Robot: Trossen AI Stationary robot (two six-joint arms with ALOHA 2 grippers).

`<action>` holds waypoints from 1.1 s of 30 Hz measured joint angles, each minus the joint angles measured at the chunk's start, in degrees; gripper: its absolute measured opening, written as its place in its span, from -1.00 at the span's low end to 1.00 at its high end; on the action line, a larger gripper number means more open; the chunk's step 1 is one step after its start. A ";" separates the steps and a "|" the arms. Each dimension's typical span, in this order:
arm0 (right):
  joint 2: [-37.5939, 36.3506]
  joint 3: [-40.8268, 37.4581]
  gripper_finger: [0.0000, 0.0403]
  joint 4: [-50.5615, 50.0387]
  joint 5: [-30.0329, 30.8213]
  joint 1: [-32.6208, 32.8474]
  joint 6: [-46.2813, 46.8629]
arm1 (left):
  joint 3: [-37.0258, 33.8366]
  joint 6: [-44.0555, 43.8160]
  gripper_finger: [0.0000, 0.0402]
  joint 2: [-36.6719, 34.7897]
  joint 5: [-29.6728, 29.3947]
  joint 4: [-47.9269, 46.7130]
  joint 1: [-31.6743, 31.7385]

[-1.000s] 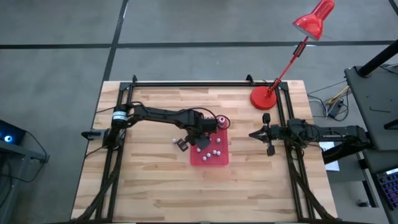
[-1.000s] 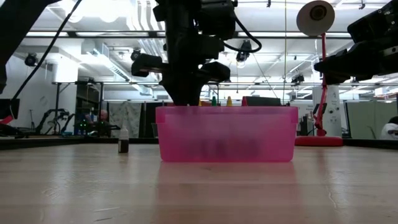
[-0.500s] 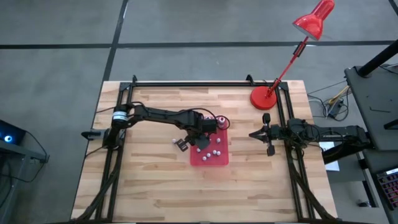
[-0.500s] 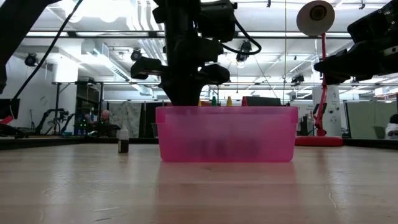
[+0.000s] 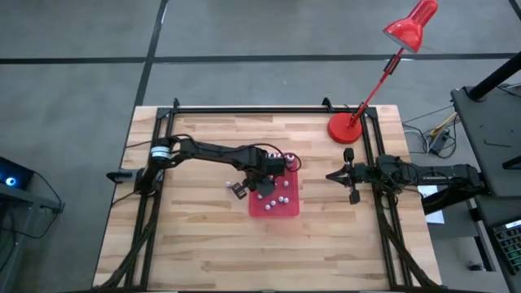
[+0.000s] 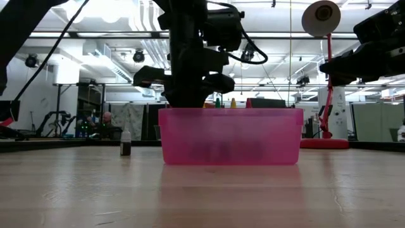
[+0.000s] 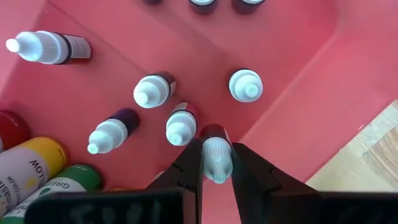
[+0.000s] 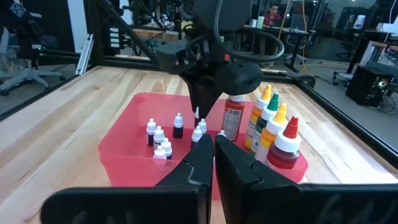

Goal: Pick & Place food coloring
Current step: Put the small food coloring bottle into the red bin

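Observation:
A red tray (image 5: pixel 282 210) (image 6: pixel 231 136) sits mid-table with several tiny white-capped food coloring bottles (image 7: pixel 152 92) (image 8: pixel 157 135) standing in it. My left gripper (image 7: pixel 216 169) (image 5: pixel 262 174) points down into the tray's far left part, shut on one such bottle (image 7: pixel 216 155). Another small bottle (image 6: pixel 125 144) stands on the table to the left of the tray. My right gripper (image 8: pixel 213 149) (image 5: pixel 330 175) waits shut at the table's right edge, holding nothing. My left gripper pinches the small bottle by its white cap (image 7: pixel 217 163) between its two fingers (image 7: pixel 189 167), coming from above and pointing down. The bottle stands upright below the fingers, its dark body (image 7: pixel 214 132) toward the tray floor. Whether its base touches the floor I cannot tell.
Larger bottles with red, yellow and green labels (image 8: pixel 268 121) (image 7: pixel 34 165) stand at the tray's far end. A red desk lamp (image 5: pixel 345 129) stands at the table's far right corner. Bare wood lies toward the table's near edge (image 5: pixel 244 252).
My left gripper has sunk a little toward the tray with the bottle still pinched, without turning.

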 joint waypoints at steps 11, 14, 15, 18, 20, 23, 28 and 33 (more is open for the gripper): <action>0.00 0.01 -0.96 0.01 -0.01 0.02 0.03 | 0.00 -0.48 -0.82 1.00 0.02 0.10 0.00; 0.01 0.01 -0.96 0.00 0.00 0.00 0.09 | 0.00 -0.70 -0.82 1.00 0.02 0.28 0.00; 0.00 -0.01 -0.96 -0.01 -0.01 0.02 0.06 | 0.00 -0.74 -0.82 1.00 0.02 0.44 0.00; 0.00 -0.01 -0.96 -0.01 -0.01 0.02 0.01 | 0.00 -0.82 -0.82 1.00 0.02 0.58 0.00; 0.00 0.00 -0.96 0.01 0.00 0.01 0.02 | 0.00 -0.83 -0.82 1.00 0.02 0.71 0.00; 0.00 0.01 -0.96 -0.01 -0.01 0.00 0.02 | 0.00 -1.08 -0.82 1.00 0.02 1.05 0.00; 0.00 0.01 -0.96 -0.01 0.01 0.00 0.07 | 0.00 -3.15 -0.81 1.00 0.03 1.04 0.00; 0.00 -0.01 -0.96 0.01 -0.01 0.00 0.04 | 0.00 -4.79 -0.70 1.00 0.04 1.06 0.00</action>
